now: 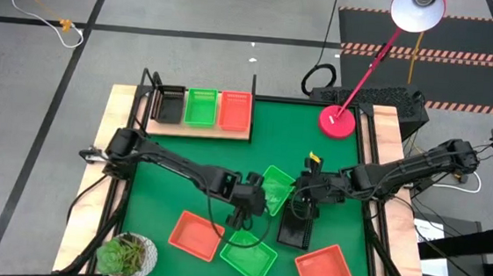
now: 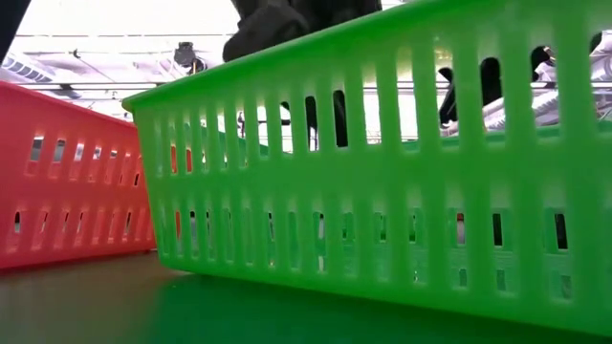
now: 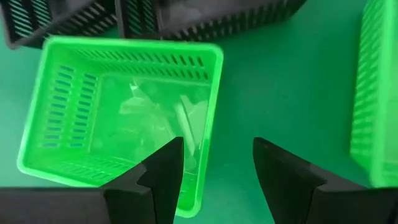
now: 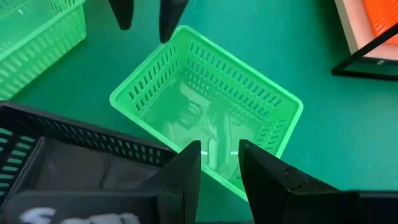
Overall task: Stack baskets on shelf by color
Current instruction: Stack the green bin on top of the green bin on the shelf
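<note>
A loose green basket (image 1: 276, 186) sits flat on the green mat between my two grippers. My left gripper (image 3: 217, 146) is open, its fingers astride one wall (image 3: 211, 118) of this basket without visibly touching it. My right gripper (image 4: 219, 146) is open at the opposite side, its fingers astride the near wall (image 4: 219, 177), also apart from it. The shelf (image 1: 199, 127) at the mat's far left carries a black basket (image 1: 171, 106), a green one (image 1: 202, 108) and a red-orange one (image 1: 235, 111) abreast.
Loose on the mat are a second green basket (image 1: 249, 255), two red-orange baskets (image 1: 196, 235) (image 1: 322, 269) and black baskets (image 1: 297, 228) under the right arm. A red lamp base (image 1: 338, 120) stands far right. A potted succulent (image 1: 127, 254) sits at the near left corner.
</note>
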